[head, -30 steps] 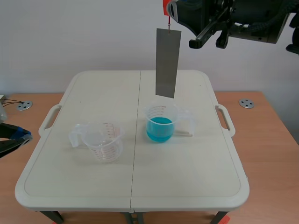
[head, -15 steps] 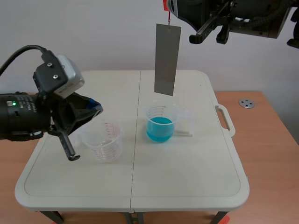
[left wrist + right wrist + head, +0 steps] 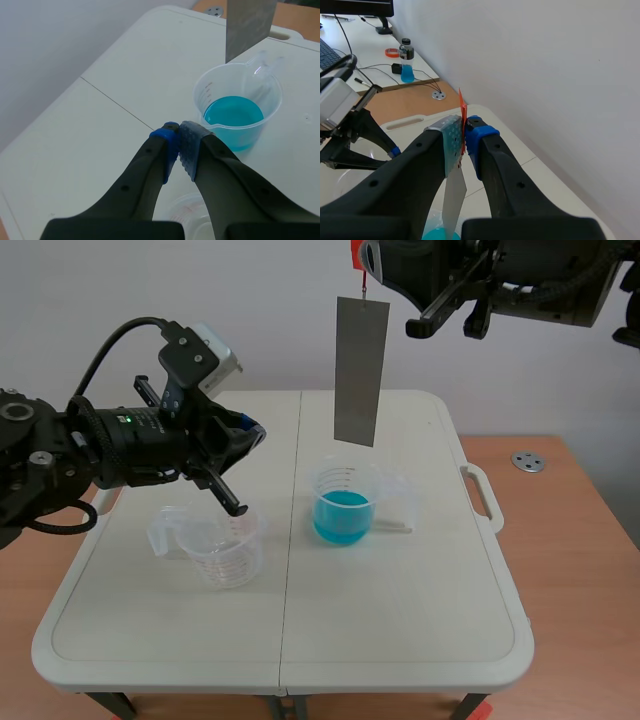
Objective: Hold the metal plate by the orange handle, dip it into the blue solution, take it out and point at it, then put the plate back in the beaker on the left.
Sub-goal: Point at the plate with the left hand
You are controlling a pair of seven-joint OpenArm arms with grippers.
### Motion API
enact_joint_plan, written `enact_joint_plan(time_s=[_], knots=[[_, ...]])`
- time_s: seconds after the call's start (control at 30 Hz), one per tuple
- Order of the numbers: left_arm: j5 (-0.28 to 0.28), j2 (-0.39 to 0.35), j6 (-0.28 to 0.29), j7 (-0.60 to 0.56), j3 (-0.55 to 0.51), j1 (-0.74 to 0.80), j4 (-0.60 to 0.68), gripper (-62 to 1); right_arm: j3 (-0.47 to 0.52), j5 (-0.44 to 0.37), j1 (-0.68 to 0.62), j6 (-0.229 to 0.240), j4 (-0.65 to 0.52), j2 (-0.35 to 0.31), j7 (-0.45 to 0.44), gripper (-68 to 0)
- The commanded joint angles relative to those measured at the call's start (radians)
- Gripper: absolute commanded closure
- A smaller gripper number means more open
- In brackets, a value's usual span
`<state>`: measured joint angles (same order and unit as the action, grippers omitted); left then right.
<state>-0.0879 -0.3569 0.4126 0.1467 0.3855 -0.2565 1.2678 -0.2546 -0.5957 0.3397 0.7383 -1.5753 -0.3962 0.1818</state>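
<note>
Swung in, L jaws pressed together, empty — R jaws pinch orange handle (image 3: 462, 112), plate (image 3: 360, 370) hanging.

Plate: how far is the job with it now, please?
Done: the right gripper is shut on the orange handle, and the plate hangs clear above the blue solution; whether it was dipped cannot be seen. In hand: the shut left gripper aims toward the plate, likely pointing. Left: setting the plate into the empty beaker.

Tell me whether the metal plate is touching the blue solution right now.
Apart. The scene view shows the metal plate hanging with bare table visible between its lower edge and the beaker holding the blue solution.
</note>
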Motion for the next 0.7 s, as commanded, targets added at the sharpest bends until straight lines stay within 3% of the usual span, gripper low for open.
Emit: enact_joint_plan(time_s=[0.0,0.67], knots=[[-0.003,0.008,-0.005,-0.011,0.011,-0.011,0.003,-1.2,0.01,-0.019,0.026,0.007,-0.004,-0.011,-0.015,-1.3],[0.029,0.091,0.006,-0.014,0.087,-0.093,-0.059,-1.2,0.008,-0.019,0.026,0.007,-0.004,-0.011,-0.015,-1.3]])
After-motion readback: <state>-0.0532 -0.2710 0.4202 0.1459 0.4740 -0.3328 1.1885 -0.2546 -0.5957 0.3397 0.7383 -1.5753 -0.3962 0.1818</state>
